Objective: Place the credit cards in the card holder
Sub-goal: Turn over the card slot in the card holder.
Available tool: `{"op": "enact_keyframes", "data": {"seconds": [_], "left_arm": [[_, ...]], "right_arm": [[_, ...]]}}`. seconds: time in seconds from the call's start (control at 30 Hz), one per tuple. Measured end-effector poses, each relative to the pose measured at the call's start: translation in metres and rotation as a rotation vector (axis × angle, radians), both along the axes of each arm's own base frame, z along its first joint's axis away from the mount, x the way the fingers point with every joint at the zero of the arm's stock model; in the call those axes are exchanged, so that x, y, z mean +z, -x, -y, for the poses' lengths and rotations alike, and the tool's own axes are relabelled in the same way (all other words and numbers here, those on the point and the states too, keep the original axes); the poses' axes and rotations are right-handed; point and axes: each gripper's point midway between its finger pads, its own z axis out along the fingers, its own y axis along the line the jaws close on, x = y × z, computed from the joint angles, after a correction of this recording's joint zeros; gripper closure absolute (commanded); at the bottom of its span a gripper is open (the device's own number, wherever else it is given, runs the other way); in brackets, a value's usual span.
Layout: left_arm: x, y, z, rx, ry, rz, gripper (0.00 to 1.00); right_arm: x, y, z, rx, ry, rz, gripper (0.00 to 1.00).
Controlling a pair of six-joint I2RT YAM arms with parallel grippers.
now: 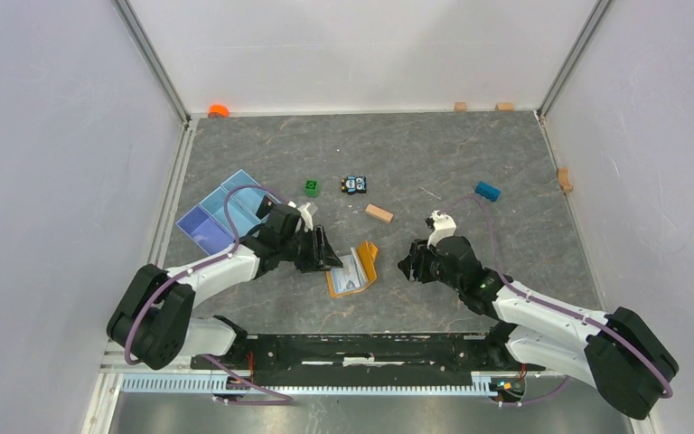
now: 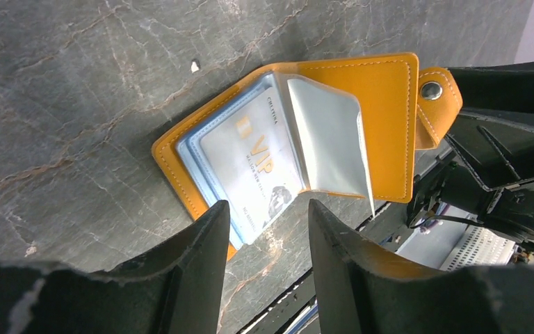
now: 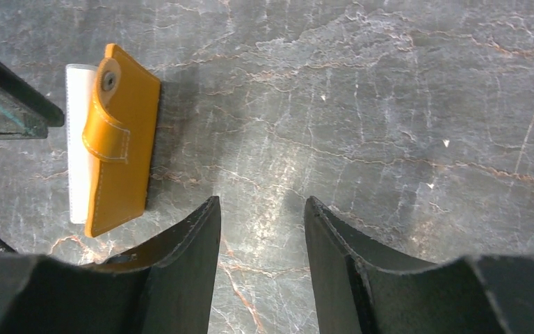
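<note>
The card holder (image 1: 366, 260) lies open like a book on the table between my two arms, orange outside (image 2: 382, 111). A pale credit card (image 2: 250, 160) printed "VIP" sits in its left-hand pocket, with light blue edges showing under it, and its lower corner sticks out past the rim. A clear sleeve (image 2: 330, 139) stands up at the fold. My left gripper (image 2: 268, 209) hovers open just short of that card's corner, holding nothing. My right gripper (image 3: 261, 203) is open over bare table, to the right of the holder's strap side (image 3: 122, 139).
A light blue divided tray (image 1: 221, 212) sits behind the left arm. Farther back are a green block (image 1: 312, 187), a small toy car (image 1: 354, 184), a wooden block (image 1: 379, 213) and a blue block (image 1: 487, 191). White walls enclose the table.
</note>
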Motion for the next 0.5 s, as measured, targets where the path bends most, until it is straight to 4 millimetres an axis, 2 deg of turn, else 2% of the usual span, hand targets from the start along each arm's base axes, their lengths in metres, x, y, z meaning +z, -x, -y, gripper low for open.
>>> {"op": "enact_keyframes", "data": {"seconds": [0.13, 0.23, 0.3, 0.43, 0.47, 0.5], "left_arm": [[0.004, -0.003, 0.002, -0.002, 0.013, 0.020, 0.45], [0.007, -0.005, 0.001, 0.008, 0.011, 0.039, 0.36], [0.011, -0.008, -0.001, 0.023, 0.005, 0.059, 0.34], [0.013, -0.012, -0.007, 0.052, -0.018, 0.083, 0.33], [0.013, -0.013, -0.007, 0.057, -0.022, 0.085, 0.32], [0.013, -0.013, -0.008, 0.058, -0.024, 0.084, 0.32]], "right_arm": [[0.005, 0.001, -0.006, 0.036, -0.022, 0.016, 0.35], [0.014, 0.003, -0.015, 0.086, -0.048, 0.044, 0.29], [0.020, 0.006, -0.022, 0.128, -0.065, 0.063, 0.27], [0.028, 0.018, -0.045, 0.222, -0.072, 0.077, 0.22], [0.031, 0.022, -0.053, 0.250, -0.072, 0.079, 0.13], [0.032, 0.024, -0.060, 0.269, -0.071, 0.080, 0.11]]}}
